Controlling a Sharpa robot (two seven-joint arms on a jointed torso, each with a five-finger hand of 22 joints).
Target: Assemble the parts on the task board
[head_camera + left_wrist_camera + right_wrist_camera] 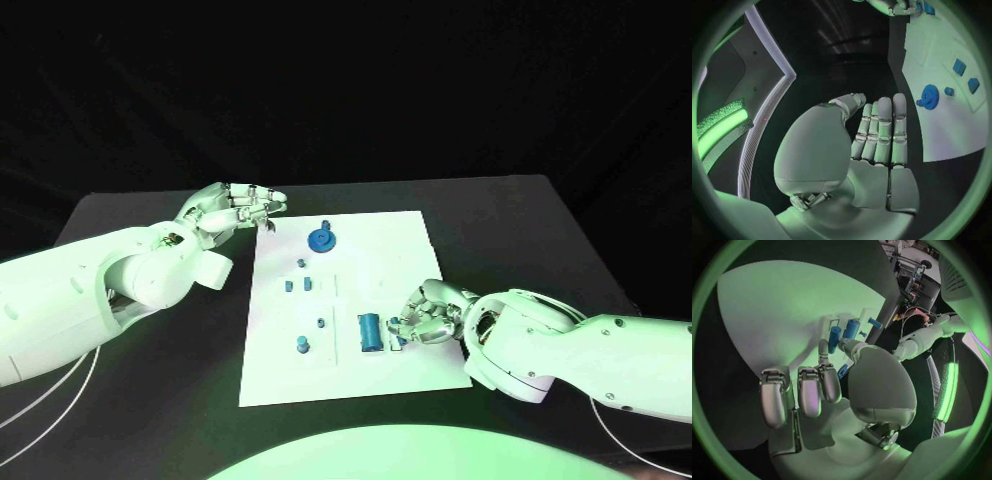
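We see a white task board (375,300) on the black table (534,230), carrying blue parts: a round gear-like piece (323,239), seemingly, and a cylinder (369,331).

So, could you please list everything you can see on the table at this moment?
Table: one, black, under everything.
Task board: one, white plate, middle of the table.
Gear-shaped part: one, blue, round, near the board's far edge.
Cylinder part: one, blue, lying on the board's near half, beside the right hand.
Small parts: several, blue, scattered down the board's left half; exact count is hard to tell.
Left hand: one, silver, off the board's far left corner, fingers straight and close together in the left wrist view, holding nothing.
Right hand: one, silver, at the board's right edge, fingers curled by a small blue piece; whether it grips it I cannot tell.
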